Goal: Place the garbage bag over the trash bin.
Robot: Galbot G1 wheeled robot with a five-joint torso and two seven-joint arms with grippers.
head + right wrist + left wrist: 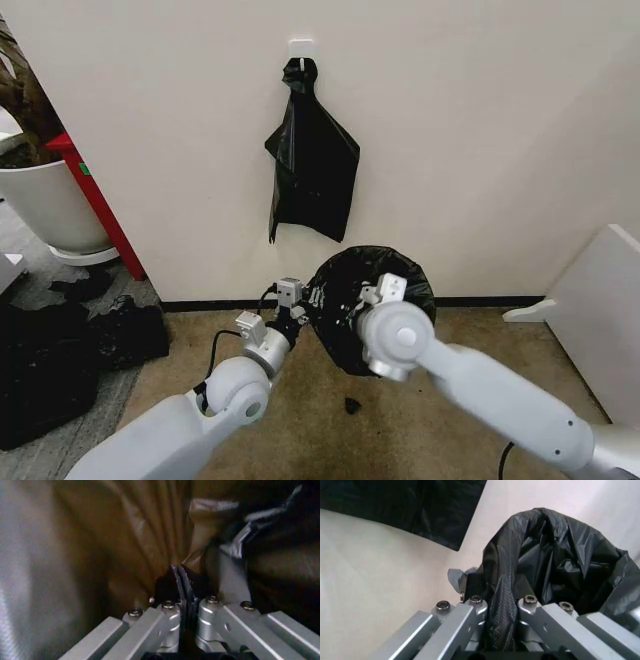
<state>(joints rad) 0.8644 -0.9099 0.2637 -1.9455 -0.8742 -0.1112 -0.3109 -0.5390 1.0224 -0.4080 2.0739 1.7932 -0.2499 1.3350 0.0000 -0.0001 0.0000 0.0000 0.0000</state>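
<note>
Left gripper (300, 308) pinched on near-left edge of garbage bag (370, 305), film bunched between pads. Bag mouth stretched left to right, low before wall. Right gripper (368, 292) clamped flat on right edge.

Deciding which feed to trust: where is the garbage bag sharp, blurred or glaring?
Left wrist view: garbage bag sharp, glossy highlights on its folds. Right wrist view: plastic pressed close, blurred, lit brownish. Head view: even light, bag a featureless dark mass.
</note>
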